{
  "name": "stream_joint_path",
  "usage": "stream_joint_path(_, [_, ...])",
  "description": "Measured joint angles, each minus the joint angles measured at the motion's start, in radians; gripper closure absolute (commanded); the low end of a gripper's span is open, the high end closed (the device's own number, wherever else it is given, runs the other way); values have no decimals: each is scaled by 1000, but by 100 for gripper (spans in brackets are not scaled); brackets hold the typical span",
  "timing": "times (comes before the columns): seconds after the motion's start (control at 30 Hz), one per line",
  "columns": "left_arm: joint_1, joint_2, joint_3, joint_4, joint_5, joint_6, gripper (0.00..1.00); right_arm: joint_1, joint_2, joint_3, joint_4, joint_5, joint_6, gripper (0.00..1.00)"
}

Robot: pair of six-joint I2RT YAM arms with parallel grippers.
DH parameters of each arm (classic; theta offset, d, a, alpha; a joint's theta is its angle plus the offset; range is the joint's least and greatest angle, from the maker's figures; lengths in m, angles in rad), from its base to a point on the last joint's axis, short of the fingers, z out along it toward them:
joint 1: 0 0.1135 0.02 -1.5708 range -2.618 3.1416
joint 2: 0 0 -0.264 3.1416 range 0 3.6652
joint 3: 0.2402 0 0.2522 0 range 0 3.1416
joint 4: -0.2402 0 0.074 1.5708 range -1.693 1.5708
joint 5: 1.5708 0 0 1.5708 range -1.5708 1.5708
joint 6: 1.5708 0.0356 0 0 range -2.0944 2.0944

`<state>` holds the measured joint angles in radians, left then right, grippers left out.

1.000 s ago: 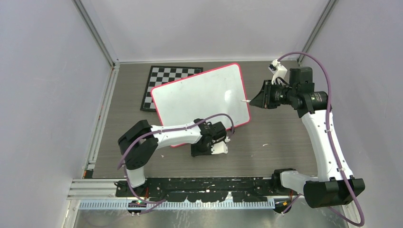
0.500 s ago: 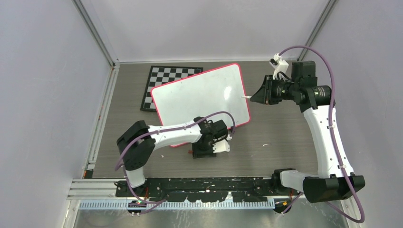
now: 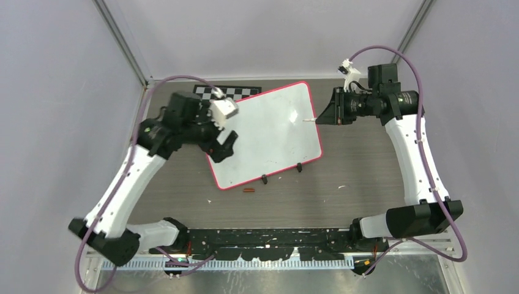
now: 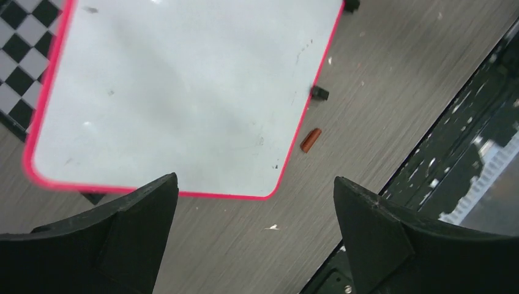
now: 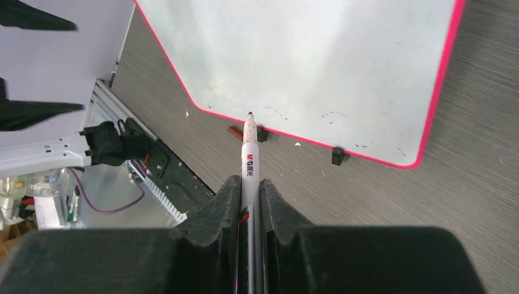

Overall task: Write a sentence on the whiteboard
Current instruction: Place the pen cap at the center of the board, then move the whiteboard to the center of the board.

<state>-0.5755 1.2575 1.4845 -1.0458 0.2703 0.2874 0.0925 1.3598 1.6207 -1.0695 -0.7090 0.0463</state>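
Whiteboard point(image 3: 263, 131) flat on table point(image 3: 367, 177), left pincer point(image 4: 254, 184) spread wide above it, right pincer point(image 5: 250, 180) clamping marker point(image 5: 251, 156)

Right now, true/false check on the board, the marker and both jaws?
The right jaws grip a marker. True.
The left jaws are shut. False: they stand wide open, empty.
A sentence is on the whiteboard. False: no writing shows, only faint specks.
A small red-brown piece lies on the table beside the whiteboard's near edge. True.
The whiteboard touches nothing but table. False: it overlaps the checkerboard.
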Motion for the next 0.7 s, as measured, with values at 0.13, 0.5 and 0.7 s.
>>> stream_joint_path(0.13, [192, -141, 7, -2, 103, -83, 0, 81, 62, 59, -21, 16, -16, 100])
stream_joint_path(0.5, [634, -137, -89, -48, 248, -303, 0, 387, 163, 137, 30, 134, -45, 100])
stream_joint_path(0.7, [712, -87, -132, -42, 310, -337, 0, 501, 248, 139, 53, 204, -60, 100])
